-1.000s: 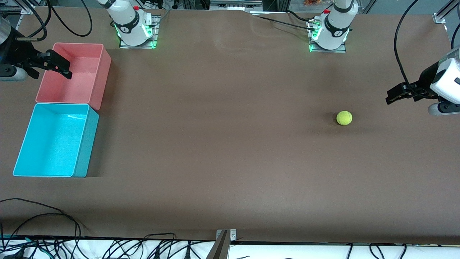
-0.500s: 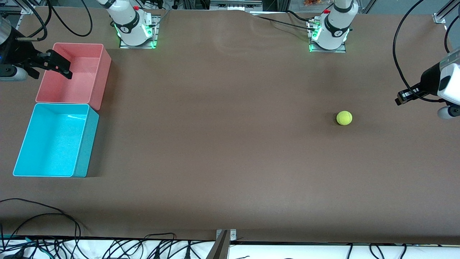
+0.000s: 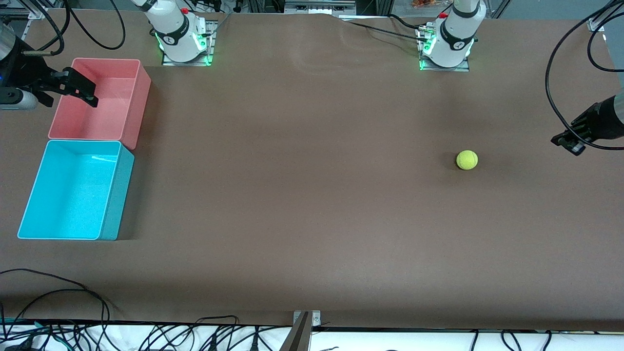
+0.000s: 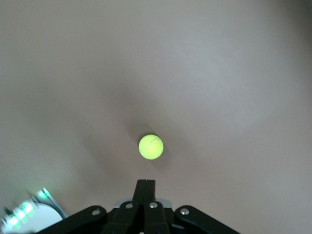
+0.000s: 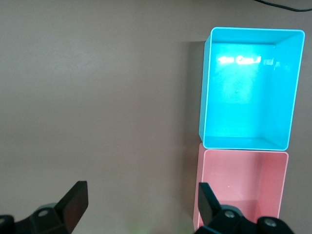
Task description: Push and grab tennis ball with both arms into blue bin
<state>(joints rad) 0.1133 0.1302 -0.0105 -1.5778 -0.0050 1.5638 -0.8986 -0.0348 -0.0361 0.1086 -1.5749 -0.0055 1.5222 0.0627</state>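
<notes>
- While the ball [image 3: 467,160] has stayed put on the bare brown table [image 3: 312,219], toward the left arm's end, the left claw [image 3: 568,143] has swung round over the last second: it pointed across the table toward the ball, then drew back to the edge, and now hangs high at the table's end beside the ball.
- In the left wrist view that claw [image 4: 145,184] has its two fingers pressed together, nothing between them, with the ball [image 4: 151,146] far below the tips but not touching.
- That reads as lining up for a push: closed fingers make a blunt pusher, and the ball must travel most of the table's length toward the right arm's end.
- At that end the right claw [image 3: 73,90] has not moved; it waits over the pink bin [image 3: 131,97], fingers spread wide and empty.
- Beside the pink bin, nearer the front camera, the blue bin [image 3: 117,195] stands empty.
- Most of the left arm is cut off at the picture's edge, so its exact height above the table is hard to judge.
- Only the right claw's fingertips [image 5: 75,200] show in its wrist view, and the pink bin [image 5: 242,157] is partly hidden by one of them there.
</notes>
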